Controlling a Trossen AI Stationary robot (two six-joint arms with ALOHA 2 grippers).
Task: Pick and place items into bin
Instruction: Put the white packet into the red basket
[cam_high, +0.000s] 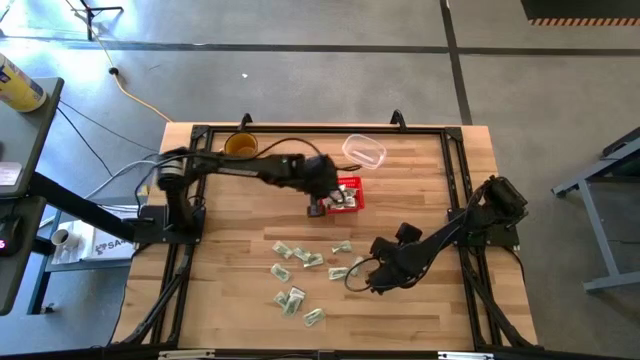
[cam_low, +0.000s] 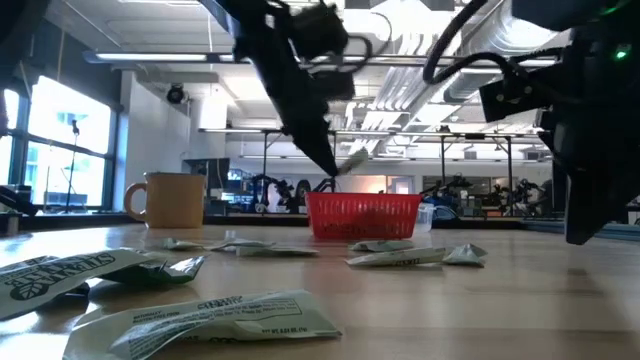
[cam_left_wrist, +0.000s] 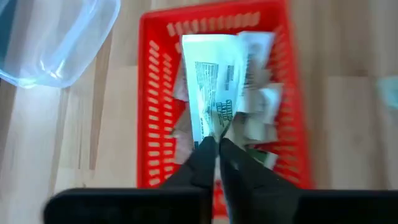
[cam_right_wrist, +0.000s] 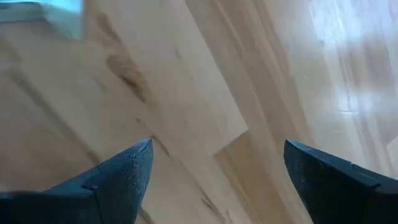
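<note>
- Nearest you in the low view, two wrinkled packets (cam_low: 215, 322) lie flat across the lower left of the frame, long sides running left to right, with bare wood table (cam_low: 480, 320) open to their right.
- In the high view, your loose packets (cam_high: 297, 270) scatter over the lower centre of the table, well inside every edge; each points its own way, with no shared axis.
- Your right gripper (cam_right_wrist: 214, 163) is just right of that scatter, at the centre-right of the high view. Its fingers stand wide apart over bare wood, holding nothing.
- You have open wood between the scatter and the red basket (cam_high: 348, 194), and more along the left side of the table.
- The red basket sits just right of the centre of the high view, with its long axis running up the frame in the left wrist view; several packets already lie inside.
- Your left gripper (cam_left_wrist: 216, 146) is at the basket's near rim, fingers pinched together on a packet (cam_left_wrist: 214, 87); that packet's long axis runs along the basket's length, stretching away from the fingertips over the inside.
- Beyond the basket, a clear container (cam_high: 365, 151) sits near the far edge, and an amber mug (cam_high: 240, 145) stands farther left.
</note>
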